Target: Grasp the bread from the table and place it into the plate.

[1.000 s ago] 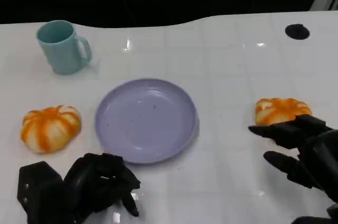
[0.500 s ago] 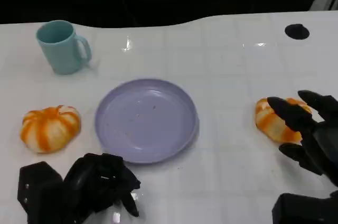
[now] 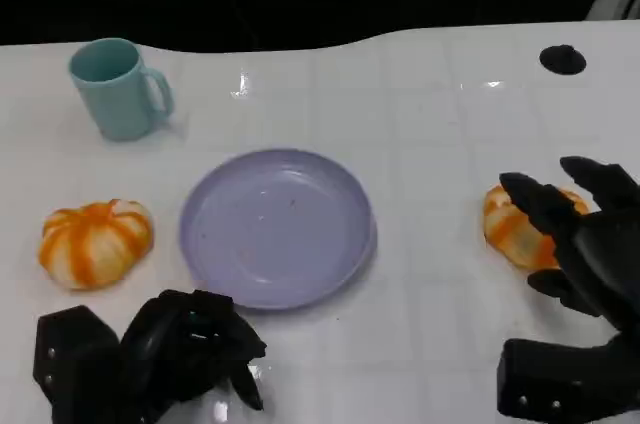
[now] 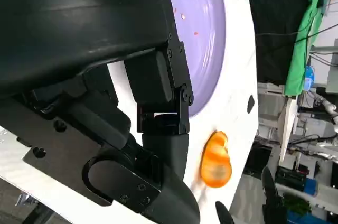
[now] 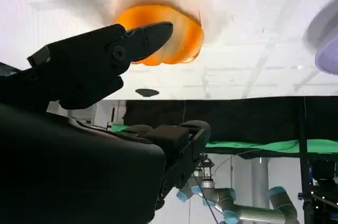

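Here, right robot hand [image 3: 585, 244] open over bread [image 3: 513, 228].

No legible text, label, brand, number or sign appears in any view.

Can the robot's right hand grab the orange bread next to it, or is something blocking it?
Probably yes. The right hand is open and right over the bread on the table, fingers spread above it, and nothing lies between them. It hasn't closed on it yet.
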Action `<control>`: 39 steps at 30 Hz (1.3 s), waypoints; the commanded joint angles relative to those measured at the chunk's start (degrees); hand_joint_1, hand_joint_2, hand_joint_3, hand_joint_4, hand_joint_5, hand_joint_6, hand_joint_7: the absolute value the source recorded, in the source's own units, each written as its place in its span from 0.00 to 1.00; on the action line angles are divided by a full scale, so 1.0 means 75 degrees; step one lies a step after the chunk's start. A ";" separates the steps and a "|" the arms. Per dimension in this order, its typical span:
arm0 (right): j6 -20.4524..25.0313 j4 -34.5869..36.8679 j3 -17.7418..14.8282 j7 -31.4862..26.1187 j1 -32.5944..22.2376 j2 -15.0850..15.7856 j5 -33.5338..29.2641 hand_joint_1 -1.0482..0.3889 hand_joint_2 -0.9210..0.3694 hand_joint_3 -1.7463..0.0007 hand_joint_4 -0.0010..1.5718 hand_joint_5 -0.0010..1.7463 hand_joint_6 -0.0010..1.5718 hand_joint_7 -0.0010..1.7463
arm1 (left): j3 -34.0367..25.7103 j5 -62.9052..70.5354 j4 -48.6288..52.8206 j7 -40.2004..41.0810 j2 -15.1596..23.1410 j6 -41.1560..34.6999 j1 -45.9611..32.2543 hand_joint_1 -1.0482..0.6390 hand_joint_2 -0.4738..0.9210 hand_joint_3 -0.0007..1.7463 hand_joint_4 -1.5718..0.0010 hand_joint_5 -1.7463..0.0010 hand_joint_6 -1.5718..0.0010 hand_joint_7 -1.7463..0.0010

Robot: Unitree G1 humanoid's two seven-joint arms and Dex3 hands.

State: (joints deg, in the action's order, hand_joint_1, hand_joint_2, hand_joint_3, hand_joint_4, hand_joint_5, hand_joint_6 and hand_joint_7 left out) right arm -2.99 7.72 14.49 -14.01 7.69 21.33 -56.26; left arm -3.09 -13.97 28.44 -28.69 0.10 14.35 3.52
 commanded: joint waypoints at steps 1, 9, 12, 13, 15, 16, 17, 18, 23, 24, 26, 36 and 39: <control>0.0123 0.0455 0.0097 0.0043 0.0307 0.0107 0.0154 0.54 0.12 1.00 0.00 0.22 0.21 0.00 | -0.0035 0.0012 -0.0025 0.0020 0.0068 0.0090 -0.0003 0.00 0.91 0.00 0.01 0.51 0.00 0.68; 0.0301 0.1489 0.0376 0.0121 0.0978 0.0078 0.0332 0.55 0.12 1.00 0.00 0.19 0.20 0.00 | -0.0038 0.0004 -0.0038 0.0032 0.0062 0.0068 -0.0023 0.00 0.91 0.00 0.01 0.51 0.00 0.68; 0.0290 0.1912 0.0472 0.0045 0.1243 0.0072 0.0405 0.55 0.12 1.00 0.00 0.20 0.20 0.00 | -0.0049 -0.0005 -0.0015 0.0009 0.0067 0.0099 -0.0024 0.00 0.91 0.00 0.01 0.51 0.00 0.68; 0.0281 0.2033 0.0503 0.0015 0.1320 0.0073 0.0423 0.55 0.12 1.00 0.00 0.20 0.20 0.00 | -0.0053 -0.0009 -0.0016 0.0012 0.0065 0.0097 -0.0028 0.00 0.91 0.00 0.01 0.51 0.00 0.68; 0.0281 0.2320 0.0572 0.0054 0.1530 0.0074 0.0470 0.56 0.12 1.00 0.00 0.20 0.20 0.00 | -0.0055 -0.0018 -0.0016 -0.0006 0.0064 0.0122 -0.0039 0.00 0.91 0.00 0.01 0.51 0.00 0.68; 0.0269 0.2456 0.0610 0.0078 0.1632 0.0082 0.0510 0.56 0.11 0.99 0.00 0.20 0.19 0.00 | -0.0054 -0.0017 -0.0018 -0.0009 0.0065 0.0131 -0.0042 0.00 0.91 0.00 0.01 0.51 0.00 0.68; 0.0260 0.2582 0.0643 0.0112 0.1737 0.0083 0.0562 0.56 0.11 0.99 0.00 0.20 0.19 0.00 | -0.0054 -0.0016 -0.0021 -0.0011 0.0066 0.0137 -0.0049 0.00 0.91 0.00 0.01 0.51 0.00 0.68; 0.0252 0.2711 0.0676 0.0145 0.1841 0.0082 0.0609 0.56 0.11 0.99 0.00 0.20 0.19 0.00 | -0.0054 -0.0019 -0.0029 -0.0011 0.0066 0.0134 -0.0056 0.00 0.91 0.00 0.01 0.51 0.00 0.68; 0.0221 0.3265 0.0808 0.0278 0.2255 0.0032 0.0814 0.57 0.10 0.99 0.01 0.20 0.19 0.00 | -0.0018 0.0040 -0.0144 0.0063 0.0080 0.0065 -0.0111 0.00 0.91 0.00 0.01 0.51 0.00 0.69; 0.0240 0.3352 0.0847 0.0333 0.2319 0.0017 0.0858 0.57 0.10 0.99 0.01 0.19 0.19 0.00 | 0.0001 0.0086 -0.0162 0.0090 0.0092 0.0075 -0.0120 0.00 0.91 0.00 0.00 0.50 0.00 0.68; 0.0270 0.3488 0.0939 0.0370 0.2406 0.0004 0.0894 0.57 0.10 1.00 0.02 0.18 0.19 0.00 | 0.0021 0.0126 -0.0196 0.0113 0.0099 0.0068 -0.0132 0.00 0.91 0.00 0.00 0.50 0.00 0.67; 0.0152 0.4312 0.1338 0.0482 0.2743 -0.0105 0.1121 0.55 0.08 0.99 0.07 0.12 0.19 0.00 | 0.0032 0.0148 -0.0434 0.0188 0.0054 -0.0068 -0.0243 0.00 0.91 0.00 0.00 0.50 0.00 0.67; 0.0145 0.4493 0.1433 0.0549 0.2831 -0.0141 0.1159 0.53 0.07 0.99 0.09 0.11 0.20 0.00 | 0.0037 0.0139 -0.0486 0.0180 0.0046 -0.0074 -0.0274 0.00 0.91 0.00 0.01 0.50 0.00 0.67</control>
State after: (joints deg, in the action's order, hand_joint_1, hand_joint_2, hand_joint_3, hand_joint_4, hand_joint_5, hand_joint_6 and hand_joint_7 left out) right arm -1.93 39.89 24.54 -10.71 28.28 20.17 -48.27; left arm -2.68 -12.75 25.67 -27.85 -0.06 14.18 2.39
